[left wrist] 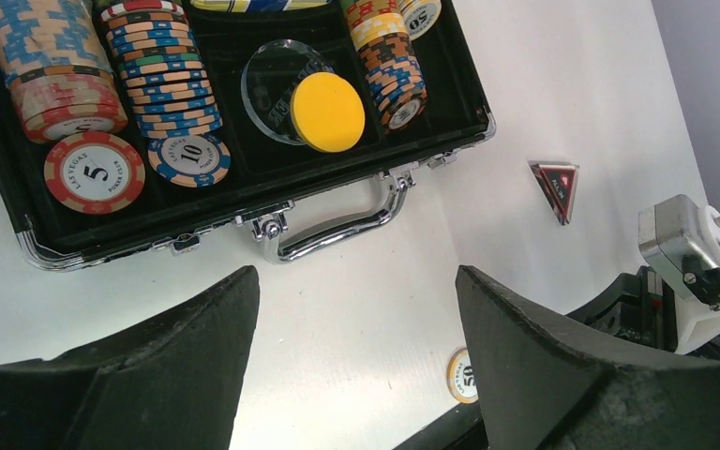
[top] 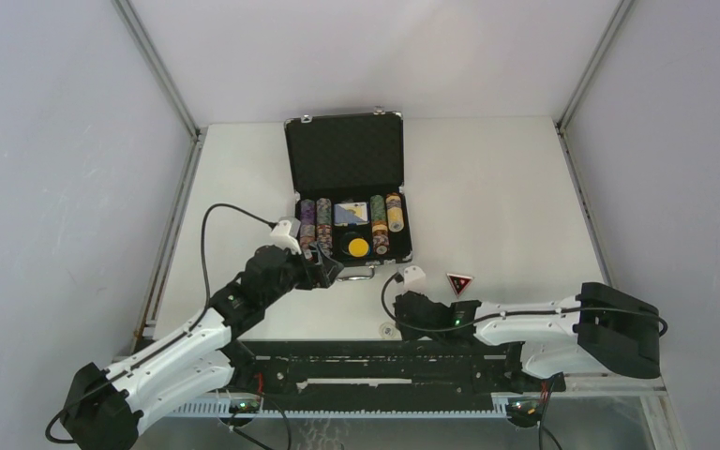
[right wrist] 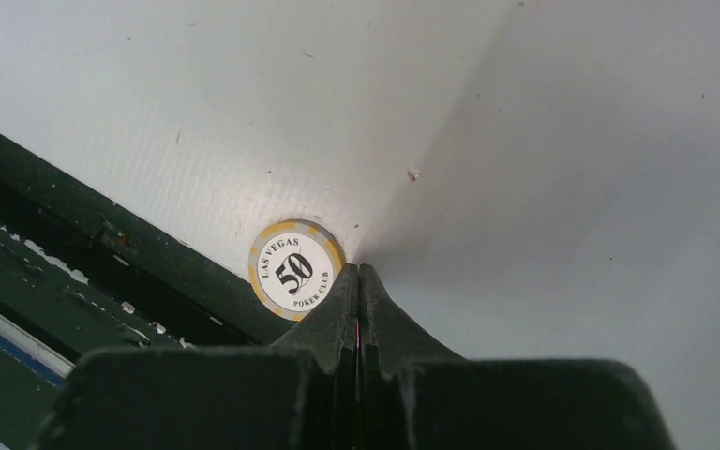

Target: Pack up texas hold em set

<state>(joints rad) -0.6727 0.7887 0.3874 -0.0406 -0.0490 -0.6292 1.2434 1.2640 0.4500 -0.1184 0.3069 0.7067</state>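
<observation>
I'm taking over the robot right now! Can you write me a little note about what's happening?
The left gripper has its jaws open and empty, in front of the open briefcase.
The right gripper has its jaws shut and empty, tips right beside the loose 50 chip on the table.
Done: chip stacks, card deck and yellow button sit in the briefcase.
Left: put in the 50 chip and triangle token, then close the lid.

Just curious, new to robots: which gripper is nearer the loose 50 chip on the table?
Right. The right gripper, shut, sits at the edge of the 50 chip; the left gripper hovers open by the case handle, farther.
</observation>
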